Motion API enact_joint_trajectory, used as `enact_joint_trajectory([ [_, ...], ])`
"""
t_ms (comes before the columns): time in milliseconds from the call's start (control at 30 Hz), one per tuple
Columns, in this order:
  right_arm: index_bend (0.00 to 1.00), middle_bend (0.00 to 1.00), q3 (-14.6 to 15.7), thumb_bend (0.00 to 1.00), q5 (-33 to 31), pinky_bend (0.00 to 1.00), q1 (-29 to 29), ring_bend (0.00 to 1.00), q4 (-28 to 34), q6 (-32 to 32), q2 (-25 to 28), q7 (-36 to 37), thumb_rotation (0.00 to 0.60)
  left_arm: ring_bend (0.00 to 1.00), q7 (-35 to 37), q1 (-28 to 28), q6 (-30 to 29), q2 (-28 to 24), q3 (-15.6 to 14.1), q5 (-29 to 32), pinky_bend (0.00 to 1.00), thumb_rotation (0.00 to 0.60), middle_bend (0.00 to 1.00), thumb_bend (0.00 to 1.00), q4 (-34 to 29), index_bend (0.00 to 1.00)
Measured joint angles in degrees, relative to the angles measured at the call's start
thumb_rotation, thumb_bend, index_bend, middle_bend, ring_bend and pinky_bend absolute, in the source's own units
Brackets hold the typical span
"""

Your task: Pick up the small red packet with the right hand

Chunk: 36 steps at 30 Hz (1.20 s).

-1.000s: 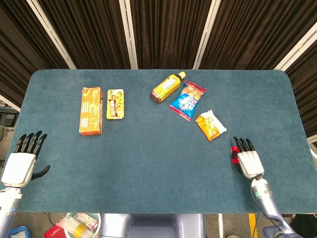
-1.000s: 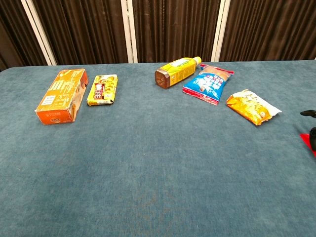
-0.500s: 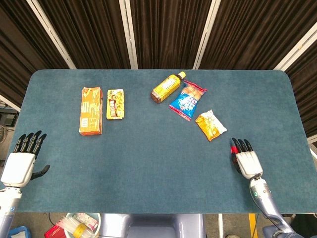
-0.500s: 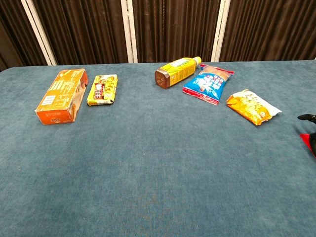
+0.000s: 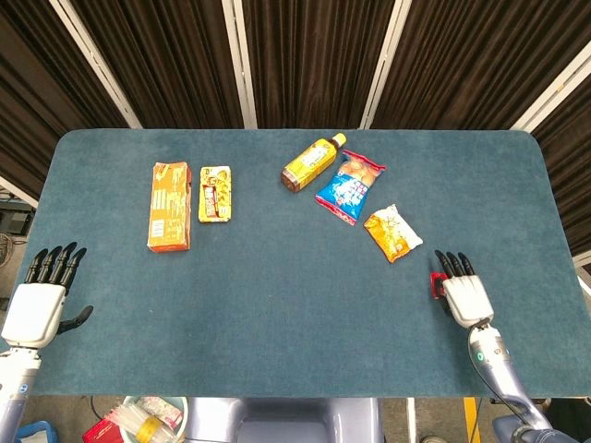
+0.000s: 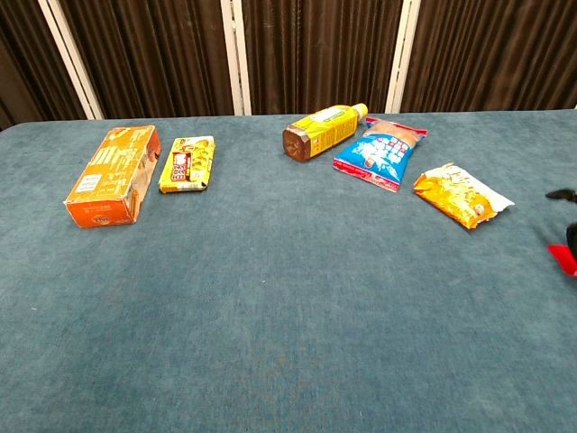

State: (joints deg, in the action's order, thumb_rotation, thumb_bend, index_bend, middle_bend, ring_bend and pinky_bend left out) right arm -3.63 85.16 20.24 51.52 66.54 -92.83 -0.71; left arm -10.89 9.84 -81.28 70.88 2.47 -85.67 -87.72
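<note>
The small red packet (image 5: pixel 434 284) lies on the blue table near the front right, also showing at the right edge of the chest view (image 6: pixel 563 258). My right hand (image 5: pixel 466 295) is right beside it, its dark fingers stretched forward and apart, its thumb side against the packet and covering part of it. No finger is plainly closed around the packet. In the chest view only a dark fingertip (image 6: pixel 563 194) of the right hand shows, above the red. My left hand (image 5: pixel 39 309) rests at the front left edge, fingers spread, holding nothing.
An orange snack bag (image 5: pixel 392 233) lies just beyond the right hand. Farther back are a blue snack bag (image 5: pixel 350 187) and a lying yellow bottle (image 5: pixel 309 163). An orange box (image 5: pixel 170 205) and a yellow packet (image 5: pixel 214 193) lie at the left.
My right hand has stayed about where it was, beside the red packet. The packet stays roughly where it was. The left hand has not moved.
</note>
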Motion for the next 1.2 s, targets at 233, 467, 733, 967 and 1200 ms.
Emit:
enact_joint_trajectory([
  [233, 0.63, 0.03, -1.94, 0.59, -0.89, 0.00, 2.84, 0.00, 0.18, -2.21, 2.12, -1.42, 0.600, 0.00, -0.49, 0.31, 0.34, 0.29, 0.24, 0.39, 0.01, 0.600, 0.00, 0.22, 0.05, 0.00],
  [467, 0.63, 0.04, -4.78, 0.59, -1.79, 0.00, 7.80, 0.00, -1.00, -5.66, 3.12, -1.67, 0.600, 0.00, -1.38, 0.51, 0.65, 0.58, 0.44, 0.96, 0.01, 0.600, 0.00, 0.22, -0.25, 0.00],
  [733, 0.62, 0.04, -8.00, 0.59, -1.83, 0.00, 11.57, 0.00, 0.69, -4.31, 4.92, -3.76, 0.600, 0.00, -1.50, 0.70, 1.23, 0.53, 0.56, 1.61, 0.02, 0.600, 0.00, 0.22, -0.42, 0.00],
  [967, 0.58, 0.00, -8.25, 0.59, -1.38, 0.00, 7.95, 0.00, 12.20, 4.37, 9.35, -8.15, 0.600, 0.00, 0.25, 0.79, 1.64, -0.44, 0.23, 1.32, 0.02, 0.600, 0.00, 0.22, -0.86, 0.00],
  [1200, 0.57, 0.00, -5.17, 0.59, -1.10, 0.00, -3.70, 0.00, 30.83, 18.21, 16.55, -12.42, 0.600, 0.00, 1.80, 0.59, 1.05, -1.49, -0.84, -0.97, 0.02, 0.600, 0.00, 0.22, -1.65, 0.00],
])
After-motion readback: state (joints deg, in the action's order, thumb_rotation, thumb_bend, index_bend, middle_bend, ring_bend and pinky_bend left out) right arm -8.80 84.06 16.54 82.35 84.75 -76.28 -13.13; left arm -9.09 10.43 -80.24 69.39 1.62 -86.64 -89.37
